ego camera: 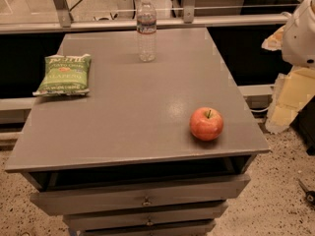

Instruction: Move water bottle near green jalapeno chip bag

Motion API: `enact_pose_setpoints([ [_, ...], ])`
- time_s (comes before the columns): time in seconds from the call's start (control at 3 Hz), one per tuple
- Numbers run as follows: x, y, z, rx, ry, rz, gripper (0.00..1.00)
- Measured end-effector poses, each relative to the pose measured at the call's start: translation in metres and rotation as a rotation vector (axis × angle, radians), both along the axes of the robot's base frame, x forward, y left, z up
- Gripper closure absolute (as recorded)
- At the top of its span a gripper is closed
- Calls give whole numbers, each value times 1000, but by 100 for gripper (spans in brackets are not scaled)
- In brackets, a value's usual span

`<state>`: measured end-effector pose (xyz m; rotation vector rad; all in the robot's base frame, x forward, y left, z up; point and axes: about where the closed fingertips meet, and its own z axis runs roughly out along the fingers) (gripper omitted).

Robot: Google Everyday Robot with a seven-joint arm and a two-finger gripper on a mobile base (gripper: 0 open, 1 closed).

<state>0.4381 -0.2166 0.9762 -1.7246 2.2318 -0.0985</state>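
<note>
Grey table (133, 112) carries the clear ribbed plastic water bottle (146, 31) upright at its far edge, and the flat green jalapeno chip bag (64, 75) by the left edge. My gripper is in view at the right edge, fully open. I should grip the bottle mid-body and keep it upright.

A red apple (206, 124) sits stem up on the grey table (147, 102), near its front right corner (drawers (142, 198) stacked beneath), over a speckled floor (280, 181).
</note>
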Motion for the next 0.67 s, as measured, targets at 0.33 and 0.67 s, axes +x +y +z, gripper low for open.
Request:
enact_pose_setpoints([
  [0.33,0,0,0,0,0,0,0],
  [0.67,18,9,-6,47,-22,9,0],
])
